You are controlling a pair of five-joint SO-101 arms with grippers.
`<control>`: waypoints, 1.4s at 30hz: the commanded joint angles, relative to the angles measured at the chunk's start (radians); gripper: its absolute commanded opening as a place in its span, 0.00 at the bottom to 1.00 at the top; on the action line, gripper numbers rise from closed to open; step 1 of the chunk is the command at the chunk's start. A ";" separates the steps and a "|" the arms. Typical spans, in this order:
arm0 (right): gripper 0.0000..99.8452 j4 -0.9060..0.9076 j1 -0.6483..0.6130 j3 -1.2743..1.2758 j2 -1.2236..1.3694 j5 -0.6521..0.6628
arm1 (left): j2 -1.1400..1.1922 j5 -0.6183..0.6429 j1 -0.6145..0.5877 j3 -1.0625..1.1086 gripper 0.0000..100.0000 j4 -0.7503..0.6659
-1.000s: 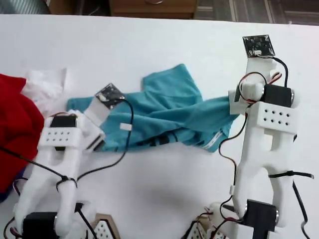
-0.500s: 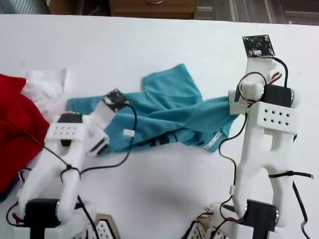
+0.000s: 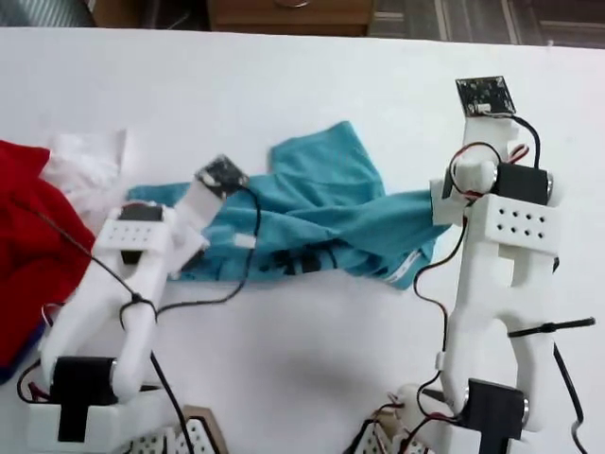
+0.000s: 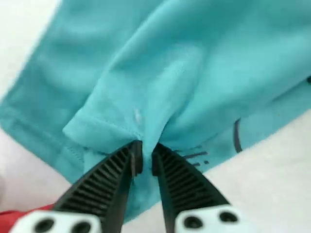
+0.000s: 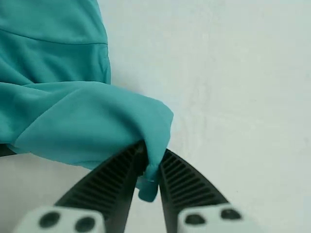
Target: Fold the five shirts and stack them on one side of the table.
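Tabletop (image 3: pixel 312 378), plain white, carries the teal shirt (image 3: pixel 321 208) crumpled mid-table, the left gripper (image 4: pixel 144 154) pinched on its hem, the right gripper (image 5: pixel 152 160) clamped on a fold at the other end. A red shirt (image 3: pixel 28 246) and a white shirt (image 3: pixel 85 161) lie beside the left arm, wooden furniture (image 3: pixel 288 14) beyond the far edge. The left arm has swung inward since a second ago, bunching the cloth.

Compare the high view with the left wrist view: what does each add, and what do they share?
The high view adds the white cloth and the right arm at one end of the teal shirt. The left wrist view adds the left claw shut on a fold of it. Both share the teal shirt, red shirt and table.
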 commanded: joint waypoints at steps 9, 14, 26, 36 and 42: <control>0.02 -0.030 0.007 -0.008 -0.031 0.003 | -0.006 0.054 0.006 -0.386 0.08 0.201; 0.02 -0.030 0.007 -0.008 -0.031 0.005 | 0.100 0.141 -0.002 -0.423 0.28 0.120; 0.02 -0.028 0.007 -0.008 -0.031 0.008 | 0.330 -0.044 0.046 -0.760 0.25 0.646; 0.02 -0.030 0.008 -0.008 -0.031 0.008 | 0.489 -0.117 0.071 -0.651 0.25 0.520; 0.02 -0.024 0.012 -0.006 -0.031 0.008 | 0.552 -0.028 0.051 -0.705 0.23 0.374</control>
